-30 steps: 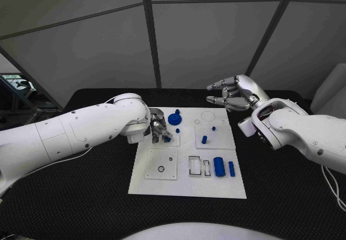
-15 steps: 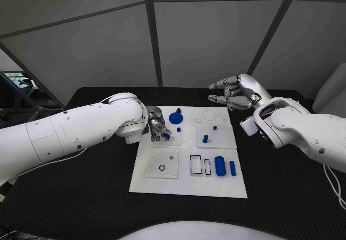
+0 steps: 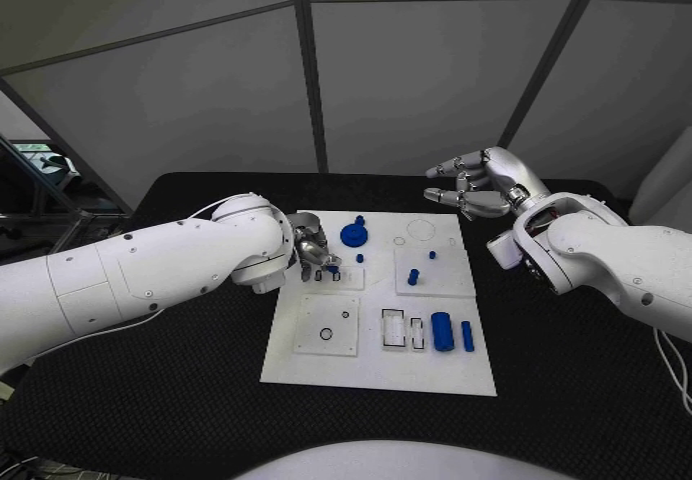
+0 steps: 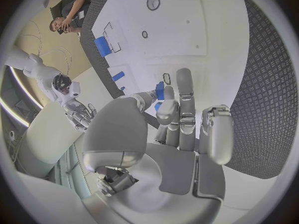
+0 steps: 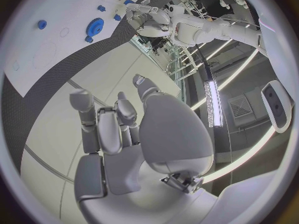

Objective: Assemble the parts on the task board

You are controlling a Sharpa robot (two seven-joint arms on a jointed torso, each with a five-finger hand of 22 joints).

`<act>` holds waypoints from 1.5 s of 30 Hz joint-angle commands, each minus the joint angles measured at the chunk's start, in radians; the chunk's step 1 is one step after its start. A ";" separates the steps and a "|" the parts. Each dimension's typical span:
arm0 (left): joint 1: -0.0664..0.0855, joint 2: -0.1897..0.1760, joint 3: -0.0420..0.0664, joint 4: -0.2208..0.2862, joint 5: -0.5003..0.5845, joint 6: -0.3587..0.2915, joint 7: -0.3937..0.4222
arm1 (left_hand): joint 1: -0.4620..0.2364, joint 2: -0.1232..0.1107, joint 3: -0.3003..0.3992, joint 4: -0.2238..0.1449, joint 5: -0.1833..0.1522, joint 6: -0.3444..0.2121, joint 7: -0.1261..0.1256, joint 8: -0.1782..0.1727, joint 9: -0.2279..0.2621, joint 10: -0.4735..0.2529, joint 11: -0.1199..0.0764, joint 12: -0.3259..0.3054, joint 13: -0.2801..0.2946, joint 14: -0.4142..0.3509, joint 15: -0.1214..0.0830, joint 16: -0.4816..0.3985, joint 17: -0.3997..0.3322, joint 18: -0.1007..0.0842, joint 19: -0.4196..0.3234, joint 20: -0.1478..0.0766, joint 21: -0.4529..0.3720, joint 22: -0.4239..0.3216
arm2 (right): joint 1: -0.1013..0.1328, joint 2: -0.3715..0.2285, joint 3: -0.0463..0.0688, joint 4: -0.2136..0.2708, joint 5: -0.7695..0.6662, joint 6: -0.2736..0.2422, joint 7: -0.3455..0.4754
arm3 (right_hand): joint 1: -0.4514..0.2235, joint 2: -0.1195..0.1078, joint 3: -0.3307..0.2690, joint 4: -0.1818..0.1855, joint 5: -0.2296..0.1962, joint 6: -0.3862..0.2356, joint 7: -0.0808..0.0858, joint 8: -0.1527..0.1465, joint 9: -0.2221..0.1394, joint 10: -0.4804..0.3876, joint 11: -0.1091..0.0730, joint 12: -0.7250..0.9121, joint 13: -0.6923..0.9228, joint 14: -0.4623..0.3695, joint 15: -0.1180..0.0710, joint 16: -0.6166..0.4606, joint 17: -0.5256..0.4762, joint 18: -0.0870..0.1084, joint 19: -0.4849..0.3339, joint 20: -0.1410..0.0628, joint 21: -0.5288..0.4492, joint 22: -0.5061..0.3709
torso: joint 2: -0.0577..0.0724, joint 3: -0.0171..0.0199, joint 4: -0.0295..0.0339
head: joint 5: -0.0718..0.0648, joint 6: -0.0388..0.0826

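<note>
The task board (image 3: 378, 372) lies in the middle of the black worktop (image 3: 173, 400). The left hand (image 3: 319, 258) is over the board's far left part, pinching a small blue part (image 4: 160, 90) between its fingertips (the wrist view shows this best). The right hand (image 3: 477, 186) hovers beyond the board's far right corner, above the worktop's far edge, fingers loosely curled and holding nothing. A blue gear (image 3: 355, 236) sits near the far edge, and two blue cylinders (image 3: 441, 331) lie near the right edge.
</note>
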 commanded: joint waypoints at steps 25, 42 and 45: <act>-0.032 0.016 0.000 -0.010 -0.083 -0.027 -0.013 | -0.022 -0.006 0.158 -0.146 0.015 0.002 -0.003 0.009 0.009 0.020 -0.001 0.011 0.013 0.004 -0.003 -0.008 0.003 -0.033 0.050 -0.008 0.021 0.139 | 0.002 0.004 0.001 0.005 -0.051 0.028 -0.009 | -0.014 0.000 -0.004 0.011 0.006 0.003 -0.002 0.005 -0.001 -0.005 0.001 -0.002 -0.002 0.025 -0.007 -0.007 -0.002 0.014 -0.009 0.000 -0.005 -0.004 | 0.003 -0.0004 -0.0021 | -0.004 -0.004; -0.033 0.017 0.000 -0.009 -0.083 0.011 -0.020 | -0.028 -0.011 0.159 -0.149 0.015 0.003 -0.004 0.010 0.012 0.022 -0.001 0.013 0.014 0.005 -0.003 -0.008 0.004 -0.033 0.051 -0.008 0.022 0.140 | 0.002 0.007 0.001 0.004 -0.048 0.031 -0.009 | -0.017 0.001 -0.005 0.013 0.006 0.003 -0.002 0.006 -0.001 -0.005 0.001 0.000 -0.001 0.026 -0.007 -0.006 -0.001 0.014 -0.009 0.000 -0.006 -0.004 | 0.002 -0.0004 -0.0020 | -0.003 -0.009; -0.033 0.018 0.000 -0.008 -0.083 0.020 -0.020 | -0.028 -0.012 0.159 -0.150 0.015 0.003 -0.004 0.010 0.012 0.023 -0.001 0.012 0.013 0.005 -0.003 -0.008 0.004 -0.033 0.051 -0.008 0.022 0.140 | 0.002 0.008 0.001 0.004 -0.047 0.032 -0.009 | -0.017 0.001 -0.005 0.013 0.006 0.003 -0.002 0.006 -0.001 -0.005 0.001 0.000 -0.001 0.026 -0.007 -0.006 -0.001 0.014 -0.009 0.000 -0.006 -0.004 | 0.002 -0.0003 -0.0023 | -0.003 -0.011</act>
